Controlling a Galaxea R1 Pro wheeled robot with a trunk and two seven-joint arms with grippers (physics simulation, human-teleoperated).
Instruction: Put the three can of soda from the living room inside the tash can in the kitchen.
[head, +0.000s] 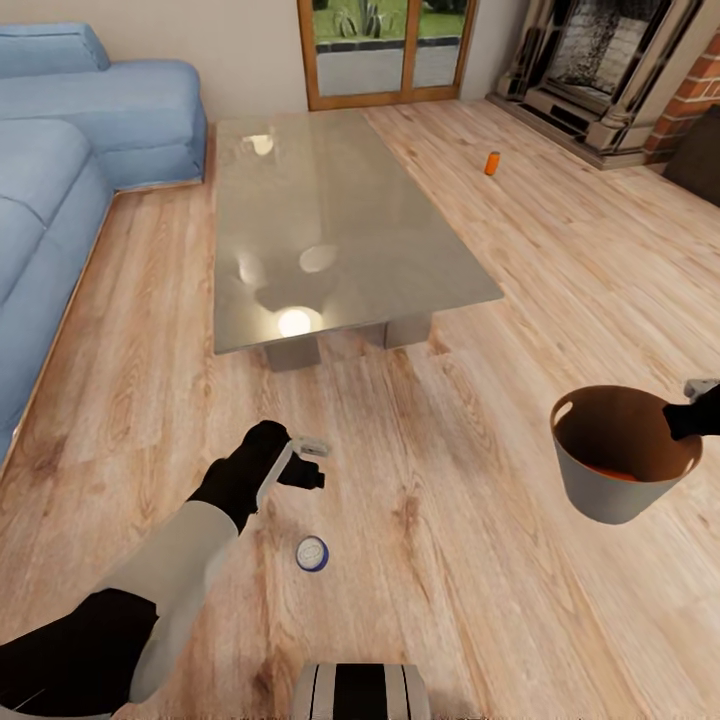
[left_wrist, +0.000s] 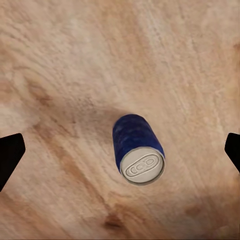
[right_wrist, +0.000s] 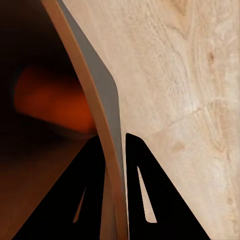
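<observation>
The right gripper (right_wrist: 115, 165) pinches the trash can (head: 610, 490) by its rim, an orange-red can (right_wrist: 52, 102) lying inside. The left gripper (head: 305, 465) hovers, fingers wide, above the blue can (head: 312, 553) upright on the floor (head: 450, 600). Another orange-red can (head: 492, 163) stands near the fireplace (head: 600, 70).
</observation>
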